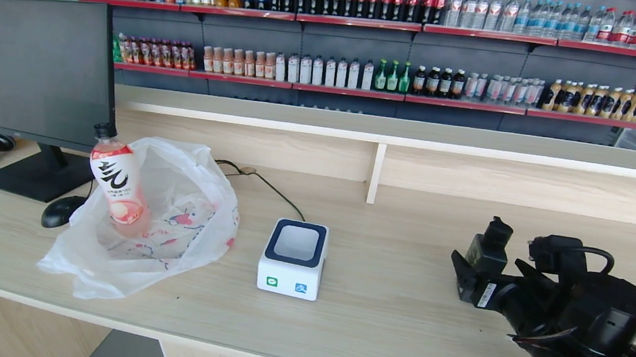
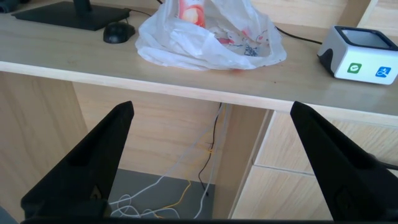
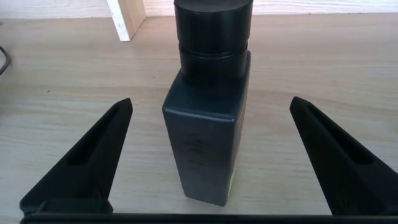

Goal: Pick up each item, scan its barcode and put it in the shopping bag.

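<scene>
Right gripper [image 3: 210, 106] wide open around the bottle [image 3: 208, 149] near the counter's [image 1: 386, 316] right edge: pick-up step; next, close, lift, over to the scanner [image 1: 292, 257]

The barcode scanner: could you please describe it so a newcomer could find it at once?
Start at the long wooden counter. Just right of the shopping bag sits the barcode scanner. It is the only white cube, with a dark blue rim around its top window.

The right arm [image 1: 604, 327] is low on the right side and points forward-left. The right gripper [image 3: 211, 106] has both fingers spread wide. The left gripper [image 2: 211, 109] points forward, its fingers also wide apart.
</scene>
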`<state>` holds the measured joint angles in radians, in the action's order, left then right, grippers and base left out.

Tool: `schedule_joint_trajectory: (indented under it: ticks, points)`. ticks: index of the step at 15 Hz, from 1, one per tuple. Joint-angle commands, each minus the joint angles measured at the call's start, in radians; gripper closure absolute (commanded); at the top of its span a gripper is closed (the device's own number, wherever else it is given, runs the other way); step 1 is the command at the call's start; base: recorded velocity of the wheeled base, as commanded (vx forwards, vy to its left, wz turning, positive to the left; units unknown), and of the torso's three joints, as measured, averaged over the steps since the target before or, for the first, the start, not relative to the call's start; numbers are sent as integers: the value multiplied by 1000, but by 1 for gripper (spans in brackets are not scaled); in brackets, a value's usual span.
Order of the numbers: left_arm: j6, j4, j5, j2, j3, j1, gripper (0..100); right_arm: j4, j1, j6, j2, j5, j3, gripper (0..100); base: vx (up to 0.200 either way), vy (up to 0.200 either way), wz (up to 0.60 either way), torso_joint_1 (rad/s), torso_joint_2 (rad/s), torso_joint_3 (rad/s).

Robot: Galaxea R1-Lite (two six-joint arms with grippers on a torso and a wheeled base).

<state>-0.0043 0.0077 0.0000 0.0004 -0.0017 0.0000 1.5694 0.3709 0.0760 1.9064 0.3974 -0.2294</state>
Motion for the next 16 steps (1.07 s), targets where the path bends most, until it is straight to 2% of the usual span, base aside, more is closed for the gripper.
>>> schedule_joint_trajectory:
  ticks: [1, 4, 16]
  points:
    - [0, 0, 0, 0, 0, 0, 0, 1, -29, 1, 28, 0, -16, 0, 0, 0, 0, 0, 0, 0]
    - [0, 0, 0, 0, 0, 0, 0, 1, -58, 4, 45, 0, -44, 0, 0, 0, 0, 0, 0, 0]
    - [0, 0, 0, 0, 0, 0, 0, 1, -59, 18, 100, 0, -79, 0, 0, 0, 0, 0, 0, 0]
